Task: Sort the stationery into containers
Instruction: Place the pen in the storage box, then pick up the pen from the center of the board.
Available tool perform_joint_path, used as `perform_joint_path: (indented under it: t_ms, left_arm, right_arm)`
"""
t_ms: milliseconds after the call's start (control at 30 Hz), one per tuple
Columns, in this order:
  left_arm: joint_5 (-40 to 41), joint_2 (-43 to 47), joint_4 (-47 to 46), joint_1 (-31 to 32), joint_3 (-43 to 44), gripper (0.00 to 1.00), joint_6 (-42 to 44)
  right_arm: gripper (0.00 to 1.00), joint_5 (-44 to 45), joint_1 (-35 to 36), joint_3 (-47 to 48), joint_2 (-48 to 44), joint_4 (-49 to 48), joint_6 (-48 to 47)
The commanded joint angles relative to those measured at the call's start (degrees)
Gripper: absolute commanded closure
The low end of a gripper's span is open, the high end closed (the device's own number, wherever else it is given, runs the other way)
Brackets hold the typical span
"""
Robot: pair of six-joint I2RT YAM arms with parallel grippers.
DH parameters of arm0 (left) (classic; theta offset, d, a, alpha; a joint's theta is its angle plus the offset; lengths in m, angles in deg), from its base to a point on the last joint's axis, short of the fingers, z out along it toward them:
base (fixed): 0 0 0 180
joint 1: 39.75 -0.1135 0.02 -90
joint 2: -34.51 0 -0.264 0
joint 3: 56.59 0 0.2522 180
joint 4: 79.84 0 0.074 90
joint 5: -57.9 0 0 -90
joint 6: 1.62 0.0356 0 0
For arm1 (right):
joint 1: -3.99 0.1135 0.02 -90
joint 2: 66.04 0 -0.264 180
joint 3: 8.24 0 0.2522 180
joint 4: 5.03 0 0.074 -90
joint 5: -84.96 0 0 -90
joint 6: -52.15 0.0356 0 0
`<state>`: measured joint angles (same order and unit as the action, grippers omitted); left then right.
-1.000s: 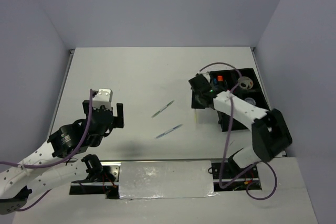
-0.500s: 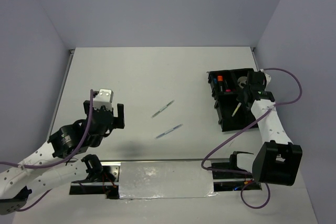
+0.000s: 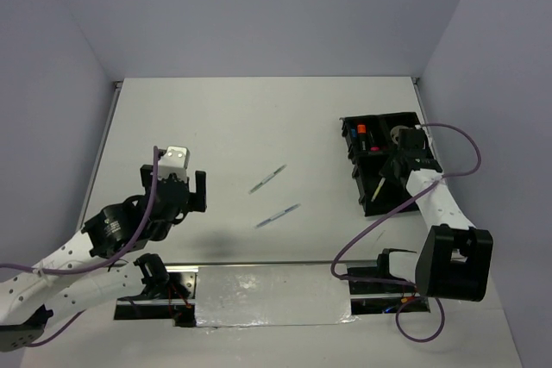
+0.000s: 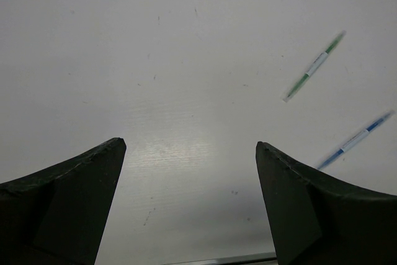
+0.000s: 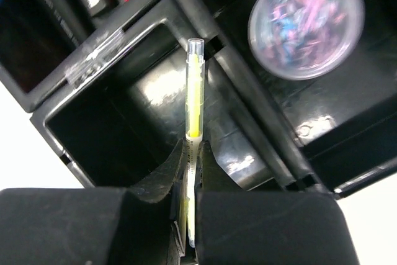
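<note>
The right tool (image 5: 192,153) has swung over tray (image 5: 245,94), pinching yellow pen (image 5: 194,97); left tool (image 4: 189,144) wide.

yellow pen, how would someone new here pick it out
Find the black organiser tray at the right side of the table. The right gripper hangs over it, shut on the yellow pen. Unlike the green pen and blue pen lying loose mid-table, it is translucent yellow and held.

Robot lab (walled white tbl (image 3: 224,127))
</note>
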<state>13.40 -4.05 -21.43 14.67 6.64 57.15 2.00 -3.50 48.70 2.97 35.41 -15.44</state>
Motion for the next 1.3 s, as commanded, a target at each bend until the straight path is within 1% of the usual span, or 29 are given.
perform_joint_path:
  t_ms: [0, 67, 100, 233, 267, 367, 467, 533, 567, 600, 633, 667, 700, 733, 767, 800, 833, 867, 900, 933, 967, 1000, 1033, 1067, 1100, 1133, 1167, 1200, 1267]
  left_arm:
    - [-0.23, -0.72, -2.46, 0.08, 0.01, 0.01, 1.60]
    - [-0.23, -1.16, -2.28, -0.01, 0.10, 0.01, 1.60]
    - [-0.23, -1.25, -2.37, -0.01, 0.10, 0.01, 1.69]
    - [-0.58, -1.07, -2.54, -0.01, -0.08, 0.01, 1.87]
    - [-0.58, -1.16, -2.54, -0.01, -0.08, 0.01, 1.78]
    - [-0.50, -0.99, -2.54, -0.01, -0.08, 0.01, 1.78]
    - [-0.41, -0.98, -2.54, -0.01, 0.01, 0.01, 1.69]
    - [-0.23, -0.81, -2.46, -0.01, 0.01, 0.01, 1.69]
    - [-0.14, -0.81, -2.37, 0.08, 0.10, 0.01, 1.60]
    - [-0.06, -0.72, -2.28, -0.01, 0.18, 0.01, 1.52]
    - [0.03, -0.63, -2.28, -0.01, 0.10, 0.01, 1.43]
    - [0.21, -0.63, -2.19, -0.01, 0.18, 0.01, 1.34]
    - [0.47, -0.37, -2.02, -0.01, 0.27, 0.01, 1.25]
    - [0.82, -0.28, -1.93, -0.01, 0.27, 0.01, 0.99]
    - [1.00, -0.19, -1.75, -0.01, 0.36, 0.01, 0.81]
    - [1.35, 0.15, -1.40, -0.01, 0.45, 0.01, 0.55]
    - [1.61, 0.33, -1.23, -0.01, 0.45, 0.01, 0.20]
    - [2.14, 0.60, -1.14, -0.10, 0.54, 0.01, 0.02]
    - [2.58, 1.21, -0.70, -0.10, 0.62, 0.01, -0.33]
    - [3.02, 1.47, -0.44, -0.10, 0.62, 0.01, -0.85]
    - [3.89, 1.82, -0.17, -0.10, 0.80, 0.01, -1.21]
    - [4.42, 2.70, 0.18, -0.10, 0.89, 0.01, -1.64]
    - [4.95, 3.40, 0.88, -0.10, 0.98, 0.01, -2.52]
    - [5.39, 3.93, 1.06, -0.01, 1.06, 0.01, -2.79]
    - [5.83, 5.16, 1.23, -0.10, 0.89, 0.01, -2.97]
    - [5.92, 5.78, 1.15, -0.10, 0.80, 0.01, -3.14]
    - [5.92, 6.91, 1.06, -0.01, 0.63, 0.01, -3.14]
    - [5.92, 7.45, 0.97, -0.01, 0.54, 0.01, -3.06]
    - [5.66, 8.68, 0.62, -0.01, 0.27, 0.01, -3.05]
  right_arm:
    - [0.95, -0.99, 1.42, -1.34, -0.11, -4.26, -0.44]
    - [0.93, -0.81, 1.86, -2.13, -0.11, -4.79, -0.09]
    - [0.88, -0.81, 2.03, -2.31, -0.19, -4.97, 0.00]
    - [0.71, -0.20, 3.00, -2.14, -0.28, -4.45, 0.09]
    - [0.64, 0.15, 3.35, -1.87, -0.46, -4.09, 0.09]
    - [0.54, 1.04, 3.79, -0.38, -2.03, -1.99, 0.35]
    - [0.51, 1.12, 4.67, 1.64, -4.84, 0.21, 0.96]
    - [0.50, 2.43, 7.12, 3.48, -8.27, 2.23, 1.84]
    - [0.47, 3.49, 9.92, 4.19, -9.24, 2.85, 3.06]
    - [0.43, 5.06, 14.99, 5.67, -10.90, 3.64, 4.12]
    - [0.33, 8.47, 18.26, 6.38, -11.53, 5.30, 5.43]
    - [0.14, 10.07, 21.43, 7.00, -11.97, 5.75, 7.88]
    - [0.03, 11.83, 24.68, 8.23, -12.32, 6.45, 9.65]
    - [0.00, 14.02, 31.93, 8.76, -12.41, 8.29, 11.93]
    - [0.00, 20.40, 36.27, 9.37, -12.32, 9.00, 16.56]
    - [0.00, 24.11, 40.75, 10.34, -11.98, 9.70, 18.87]
    - [0.00, 27.46, 48.71, 11.04, -10.32, 11.97, 21.77]
    - [0.00, 30.10, 51.75, 11.66, -8.91, 12.78, 27.10]
    - [0.00, 32.30, 54.31, 13.32, -7.16, 13.74, 29.68]
    - [0.00, 32.59, 58.16, 14.29, -2.44, 16.02, 32.66]
    - [0.00, 32.85, 60.72, 15.78, 0.30, 17.60, 39.48]
    - [0.00, 35.12, 63.18, 18.58, 3.20, 19.01, 42.16]
    - [0.00, 36.79, 65.56, 20.44, 6.19, 22.86, 45.06]
    - [0.00, 38.20, 69.58, 22.98, 12.57, 26.29, 53.70]
    - [0.00, 39.26, 71.19, 28.48, 15.86, 30.15, 57.70]
    - [0.00, 39.10, 72.08, 31.41, 19.11, 36.89, 64.18]
    - [0.00, 38.75, 73.39, 37.44, 25.41, 39.74, 66.42]
    - [0.00, 37.79, 73.84, 40.38, 28.17, 43.77, 67.49]
    - [0.00, 37.60, 75.50, 46.61, 34.57, 47.23, 71.09]
